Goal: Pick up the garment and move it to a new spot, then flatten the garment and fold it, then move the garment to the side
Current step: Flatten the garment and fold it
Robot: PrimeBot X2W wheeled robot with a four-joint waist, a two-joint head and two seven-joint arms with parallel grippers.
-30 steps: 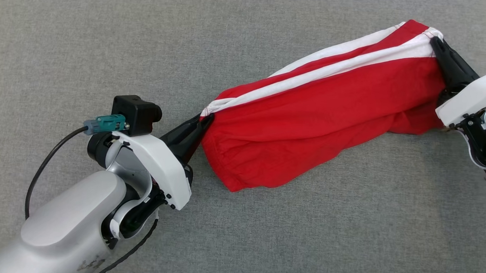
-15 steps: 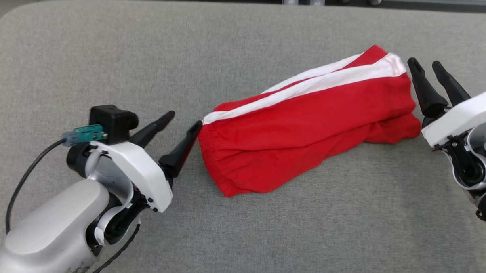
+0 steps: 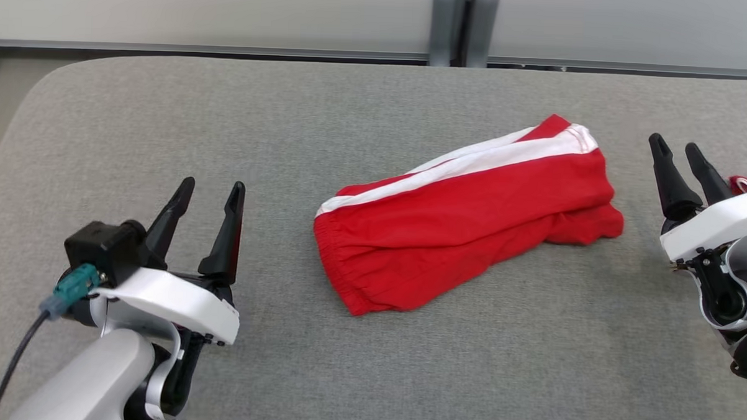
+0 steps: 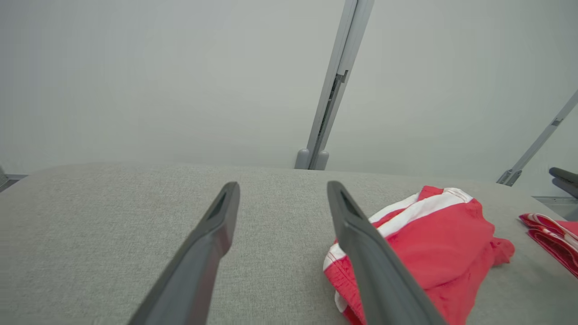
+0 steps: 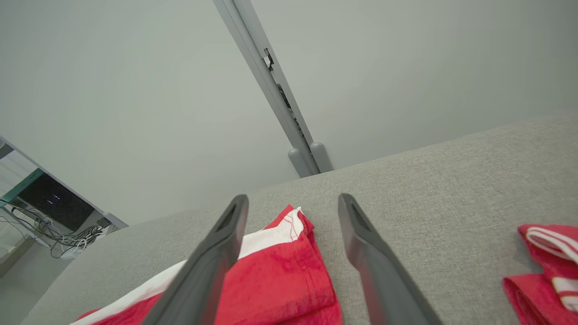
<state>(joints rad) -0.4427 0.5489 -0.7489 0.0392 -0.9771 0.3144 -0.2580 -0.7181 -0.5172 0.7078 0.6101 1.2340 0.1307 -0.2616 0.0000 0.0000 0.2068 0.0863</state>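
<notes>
Red shorts point(image 3: 466, 213) lie bundled on the grey bench point(image 3: 165, 116), not yet flat. Left gripper point(image 3: 213, 184) left of the shorts, right gripper point(image 3: 673, 143) right of them; both jaws spread, empty. Judged best: pinch waistband and hem corners, draw apart low.

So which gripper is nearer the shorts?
Right. The right gripper stands just off the right end of the shorts; the left gripper sits farther from their left end.
</notes>
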